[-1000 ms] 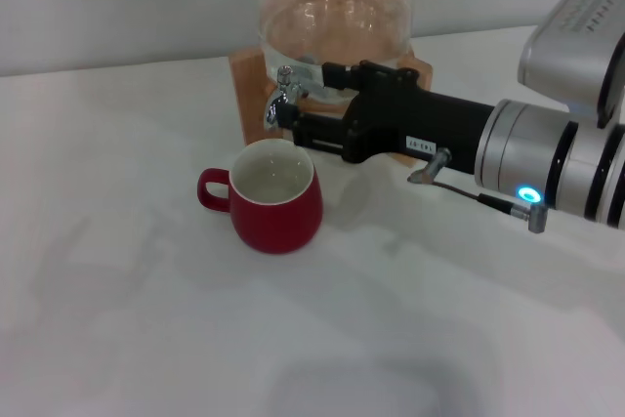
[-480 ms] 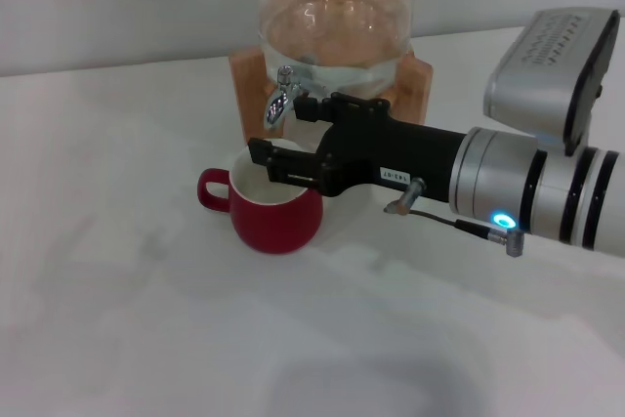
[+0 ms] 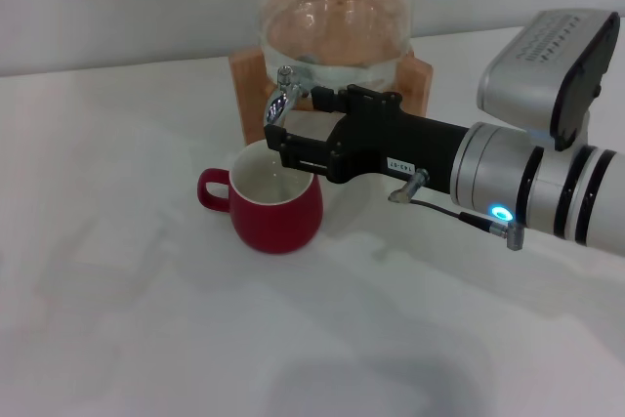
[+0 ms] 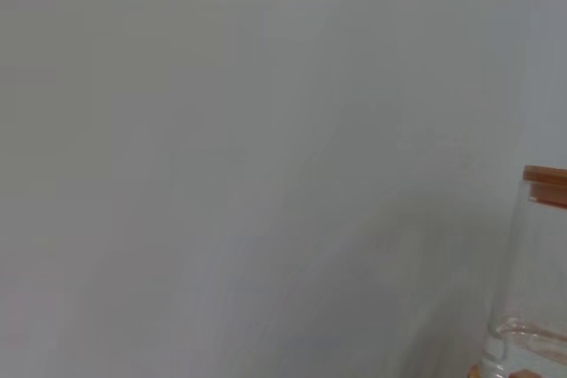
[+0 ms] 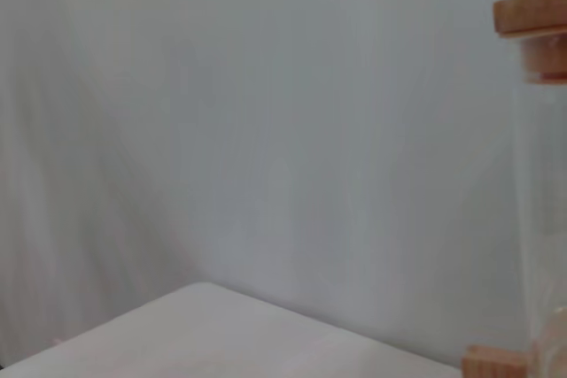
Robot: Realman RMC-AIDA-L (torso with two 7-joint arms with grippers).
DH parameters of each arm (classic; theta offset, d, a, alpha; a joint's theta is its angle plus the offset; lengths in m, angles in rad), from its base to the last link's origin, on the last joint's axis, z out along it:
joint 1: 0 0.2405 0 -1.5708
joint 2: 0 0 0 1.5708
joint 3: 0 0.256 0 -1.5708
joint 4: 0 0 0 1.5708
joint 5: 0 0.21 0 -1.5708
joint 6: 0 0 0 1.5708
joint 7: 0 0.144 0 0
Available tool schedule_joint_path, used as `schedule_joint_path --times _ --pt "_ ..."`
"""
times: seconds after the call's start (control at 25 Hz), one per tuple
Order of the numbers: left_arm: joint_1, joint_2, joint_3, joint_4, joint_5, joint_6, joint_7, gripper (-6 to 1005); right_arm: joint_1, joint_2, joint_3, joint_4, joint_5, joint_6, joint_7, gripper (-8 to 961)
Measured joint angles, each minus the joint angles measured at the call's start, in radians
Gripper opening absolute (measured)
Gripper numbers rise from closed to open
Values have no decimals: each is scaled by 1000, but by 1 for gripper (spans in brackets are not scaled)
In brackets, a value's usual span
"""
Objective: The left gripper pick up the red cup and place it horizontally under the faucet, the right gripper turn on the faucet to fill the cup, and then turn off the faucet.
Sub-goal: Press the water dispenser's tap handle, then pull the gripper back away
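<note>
Red cup stood upright on the white table, under the faucet.
White inside, handle toward open table; right gripper just above its rim, fingers spread beside the spout, gripping nothing.

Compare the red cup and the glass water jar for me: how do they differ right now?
The red cup is opaque dark red with a white inside; the glass water jar is clear. The cup sits directly on the table; the jar is raised on a wooden stand. The cup is far smaller and has a loop handle; the jar carries the faucet. Both stand upright. The right gripper reaches between them.
</note>
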Motion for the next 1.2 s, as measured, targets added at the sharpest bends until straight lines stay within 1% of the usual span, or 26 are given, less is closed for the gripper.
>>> schedule_joint_path --times 0.84,1.0,1.12,1.2 --pt "12 0 0 -1 -2 -13 -1 840 15 0 0 9 0 -45 -2 781" --pt "19 0 -4 1 -2 -13 -1 840 6 -1 8 -11 6 11 -1 781" --pt "21 0 -6 0 -2 -13 -1 840 -16 -3 19 -49 6 87 5 781" --pt "22 1 -6 0 -2 -13 1 840 -39 -2 45 -81 4 149 8 781"
